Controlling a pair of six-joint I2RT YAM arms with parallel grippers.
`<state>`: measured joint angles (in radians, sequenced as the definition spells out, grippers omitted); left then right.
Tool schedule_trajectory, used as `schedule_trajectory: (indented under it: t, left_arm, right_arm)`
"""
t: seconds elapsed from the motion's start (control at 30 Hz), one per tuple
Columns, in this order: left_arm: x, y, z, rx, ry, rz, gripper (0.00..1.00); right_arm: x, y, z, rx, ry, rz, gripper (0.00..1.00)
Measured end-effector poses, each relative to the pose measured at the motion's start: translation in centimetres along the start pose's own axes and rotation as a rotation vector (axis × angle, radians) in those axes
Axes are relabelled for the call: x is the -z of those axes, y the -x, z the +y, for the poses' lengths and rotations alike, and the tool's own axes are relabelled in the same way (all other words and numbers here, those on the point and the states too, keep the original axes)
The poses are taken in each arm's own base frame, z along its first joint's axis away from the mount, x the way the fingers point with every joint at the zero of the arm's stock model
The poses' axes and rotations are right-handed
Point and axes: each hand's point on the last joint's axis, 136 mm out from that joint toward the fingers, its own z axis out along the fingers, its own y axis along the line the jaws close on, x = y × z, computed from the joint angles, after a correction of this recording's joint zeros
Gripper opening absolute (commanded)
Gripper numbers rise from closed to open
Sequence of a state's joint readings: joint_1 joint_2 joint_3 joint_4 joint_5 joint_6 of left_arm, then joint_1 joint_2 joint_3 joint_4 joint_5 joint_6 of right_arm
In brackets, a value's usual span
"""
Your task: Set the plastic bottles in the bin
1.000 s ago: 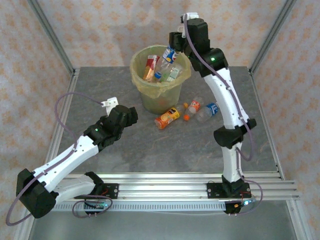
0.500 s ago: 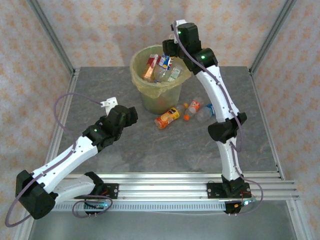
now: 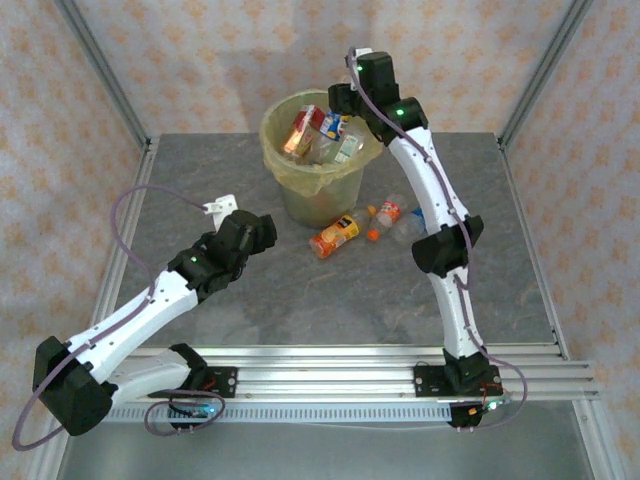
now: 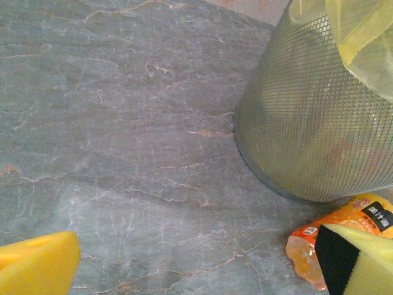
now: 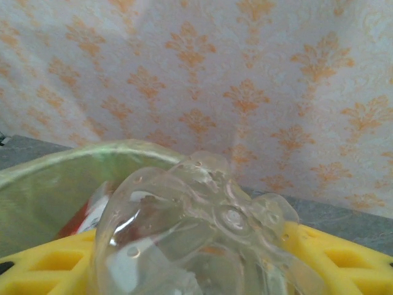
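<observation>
- The right gripper (image 3: 337, 104) reaches over the mouth of the bin (image 3: 298, 200), a mesh bucket lined with a yellow-green bag, at the far middle of the grey bench (image 3: 200, 170).
- Its yellow pads (image 5: 37, 270) are closed on a clear bottle (image 5: 202, 221), pressing it from both sides. The bottle's lumpy base faces the wrist camera.
- The key relation: the held bottle sits above the bin's opening, inside the rim, and its long axis seems to point down and away from the gripper into the bin. Letting go here would probably drop it in.
- Several bottles with red and white labels (image 3: 302, 130) already lie in the bin, piled close to the rim.
- Three bottles remain on the bench, just right of the bin's foot. An orange bottle (image 3: 334, 235) lies on its side, its long axis slanting up to the right. A clear red-labelled bottle (image 3: 390, 212) lies beside it. A third clear bottle (image 3: 412, 228) is partly hidden under the right arm.
- The left gripper (image 3: 221, 207) is wide open and holds nothing. It hovers over the bench, left of the bin.
- In the left wrist view, the orange bottle lies ahead and to the right, near the right pad. The free left arm looks well placed to take it.
</observation>
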<state>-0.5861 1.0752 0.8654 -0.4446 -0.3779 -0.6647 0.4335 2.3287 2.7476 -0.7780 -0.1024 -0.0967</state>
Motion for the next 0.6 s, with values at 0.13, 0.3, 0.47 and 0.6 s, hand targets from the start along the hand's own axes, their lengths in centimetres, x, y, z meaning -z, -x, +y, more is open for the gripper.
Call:
schedule_trajectory:
  t: [0.13,0.3,0.47,0.6]
  left_arm:
    - [-0.03,-0.03,0.0,-0.001,0.001,0.001,1.0]
    - [-0.03,-0.04,0.01,-0.001,0.001,0.001,1.0]
    - [-0.03,-0.04,0.01,-0.001,0.001,0.001,1.0]
    - [-0.03,-0.04,0.01,-0.001,0.001,0.001,1.0]
  right_arm:
    - [-0.72,-0.05,-0.1,-0.028,0.004,-0.009,0.84]
    - [-0.84,-0.67,-0.27,-0.012,-0.012,0.013,0.96]
    - [-0.8,-0.68,-0.71,-0.005,-0.036,0.013,1.0]
    - [-0.69,-0.56,-0.7,-0.006,-0.035,0.011,0.99]
